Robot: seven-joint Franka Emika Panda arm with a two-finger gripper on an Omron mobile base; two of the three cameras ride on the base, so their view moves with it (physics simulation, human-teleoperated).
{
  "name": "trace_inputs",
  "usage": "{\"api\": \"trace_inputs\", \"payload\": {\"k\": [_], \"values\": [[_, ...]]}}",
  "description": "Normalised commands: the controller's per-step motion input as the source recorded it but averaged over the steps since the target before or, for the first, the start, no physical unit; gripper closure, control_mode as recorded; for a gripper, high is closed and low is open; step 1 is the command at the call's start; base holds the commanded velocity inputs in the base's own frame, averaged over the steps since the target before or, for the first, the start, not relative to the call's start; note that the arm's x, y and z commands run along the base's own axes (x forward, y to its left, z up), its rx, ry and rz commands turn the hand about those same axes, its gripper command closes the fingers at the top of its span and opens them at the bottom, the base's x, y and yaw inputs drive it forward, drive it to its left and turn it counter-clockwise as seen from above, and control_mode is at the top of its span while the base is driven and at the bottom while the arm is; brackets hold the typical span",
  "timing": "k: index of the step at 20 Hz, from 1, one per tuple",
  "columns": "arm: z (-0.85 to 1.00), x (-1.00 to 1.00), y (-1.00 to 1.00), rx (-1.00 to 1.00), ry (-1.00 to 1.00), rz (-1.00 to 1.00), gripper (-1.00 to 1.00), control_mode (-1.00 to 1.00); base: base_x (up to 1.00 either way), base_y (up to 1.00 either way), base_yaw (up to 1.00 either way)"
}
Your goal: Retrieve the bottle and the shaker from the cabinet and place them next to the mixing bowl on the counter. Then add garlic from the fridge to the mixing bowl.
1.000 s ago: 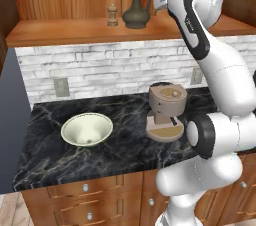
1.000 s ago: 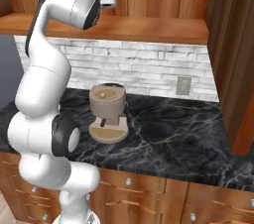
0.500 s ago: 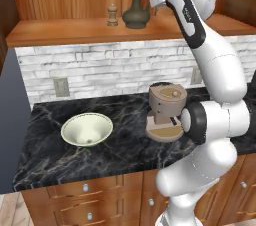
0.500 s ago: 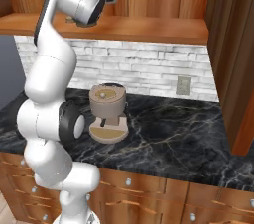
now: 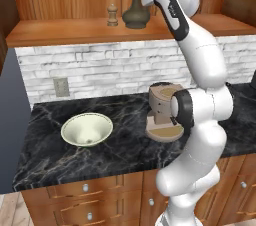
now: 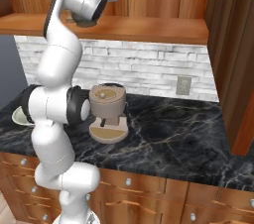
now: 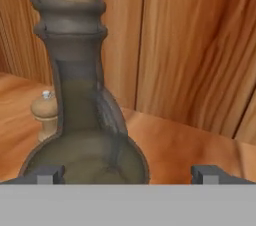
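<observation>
A dark grey-brown bottle (image 5: pixel 136 9) with a cork stands on the open wooden cabinet shelf (image 5: pixel 65 31). Just left of it is a small wooden shaker (image 5: pixel 113 15). My gripper (image 5: pixel 146 0) is up at shelf height, right beside the bottle. In the hand view the bottle (image 7: pixel 82 115) looms close and left of centre, with the shaker (image 7: pixel 45 112) behind it. The gripper (image 7: pixel 129 175) is open, its fingertips (image 7: pixel 50 174) set wide apart with the bottle's belly partly between them, untouched. A cream mixing bowl (image 5: pixel 87 130) sits on the black marble counter (image 5: pixel 60 162).
A brown coffee machine (image 5: pixel 162 112) stands on the counter right of the bowl, close to my arm's lower part. The shelf has a wooden back wall. A wall outlet (image 5: pixel 61 87) sits in the white brick backsplash. Drawers run below the counter.
My hand has moved left along the shelf toward the bottle, and the arm's upper links have swung with it. The jaws stayed open. Bottle, shaker and bowl have not moved.
</observation>
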Motion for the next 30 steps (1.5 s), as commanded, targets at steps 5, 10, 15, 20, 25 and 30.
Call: {"api": "trace_inputs", "payload": {"k": [5, 10, 15, 20, 25, 30], "values": [[0.00, 0.63, 0.03, 0.00, 0.06, 0.00, -1.00, -1.00, 0.00, 0.00, 0.00], [0.00, 0.27, 0.10, 0.00, 0.04, 0.02, -1.00, -1.00, 0.00, 0.00, 0.00], [0.00, 0.07, 0.21, 0.00, 0.00, 0.01, 1.00, -1.00, 0.00, 0.00, 0.00], [0.00, 0.02, 0.14, 0.00, 0.00, 0.00, 1.00, -1.00, 0.00, 0.00, 0.00], [-0.10, -0.12, -0.03, 0.04, -0.06, 0.00, 1.00, -1.00, 0.00, 0.00, 0.00], [-0.73, -0.26, -0.37, 0.35, -0.14, -0.17, 1.00, -1.00, 0.00, 0.00, 0.00]]}}
